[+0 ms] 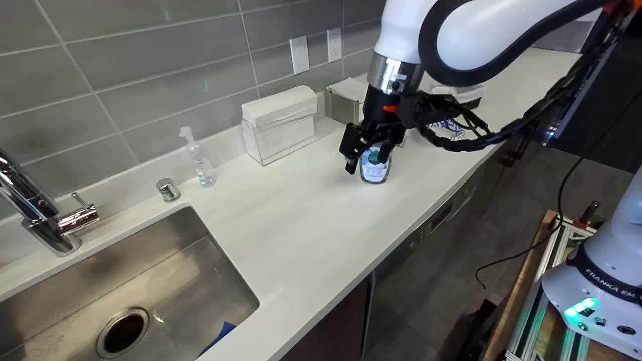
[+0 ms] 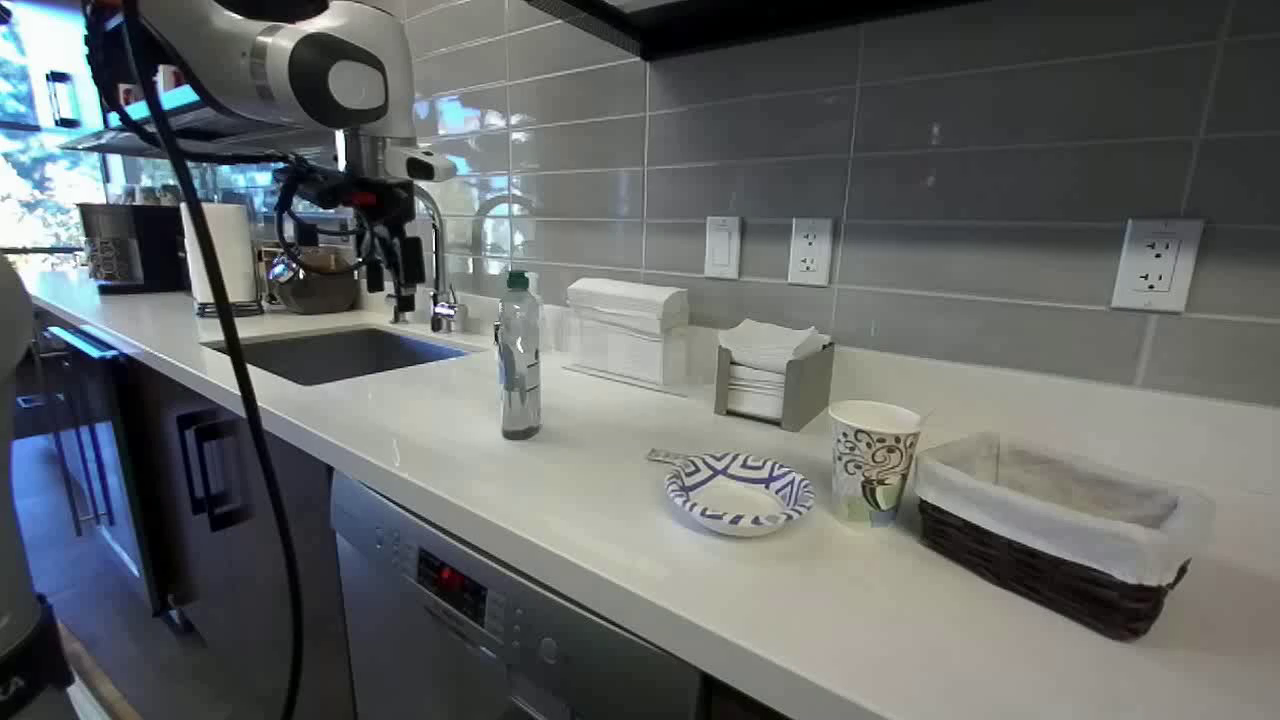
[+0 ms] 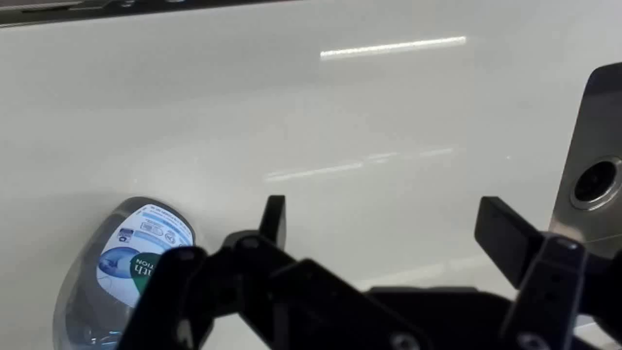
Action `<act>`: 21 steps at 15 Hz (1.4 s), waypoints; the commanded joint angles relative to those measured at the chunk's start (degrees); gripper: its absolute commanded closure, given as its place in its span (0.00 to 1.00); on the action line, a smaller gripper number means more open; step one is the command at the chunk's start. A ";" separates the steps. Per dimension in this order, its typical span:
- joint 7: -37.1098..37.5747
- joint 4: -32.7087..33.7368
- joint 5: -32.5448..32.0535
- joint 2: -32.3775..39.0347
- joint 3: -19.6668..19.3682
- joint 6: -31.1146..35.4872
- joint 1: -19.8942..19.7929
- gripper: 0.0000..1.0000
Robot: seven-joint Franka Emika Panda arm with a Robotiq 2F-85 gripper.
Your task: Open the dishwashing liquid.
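The dishwashing liquid is a clear bottle (image 2: 520, 365) with a green cap (image 2: 517, 280), standing upright on the white counter. Its white-and-blue label faces an exterior view (image 1: 374, 171), where my gripper (image 1: 367, 161) hides its neck and cap. My gripper (image 2: 391, 290) is in the air on the sink side of the bottle, apart from it, with fingertips near cap height. In the wrist view the fingers (image 3: 381, 206) are spread wide with only counter between them. The bottle (image 3: 141, 248) is at lower left there, outside the left finger, partly covered by it; its cap is out of view.
A sink (image 1: 220, 281), a thin clear pump bottle (image 1: 201, 163) and a ribbed white towel box (image 1: 281, 123) line the counter. A napkin holder (image 2: 808, 385), patterned plate (image 2: 740, 525), paper cup (image 2: 873, 465) and lined basket (image 2: 1040, 580) stand beyond the bottle. The counter's front edge (image 1: 401, 233) is close.
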 commanded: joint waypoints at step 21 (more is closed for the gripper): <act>53.16 27.96 -36.46 14.72 2.46 -24.75 -6.19 0.00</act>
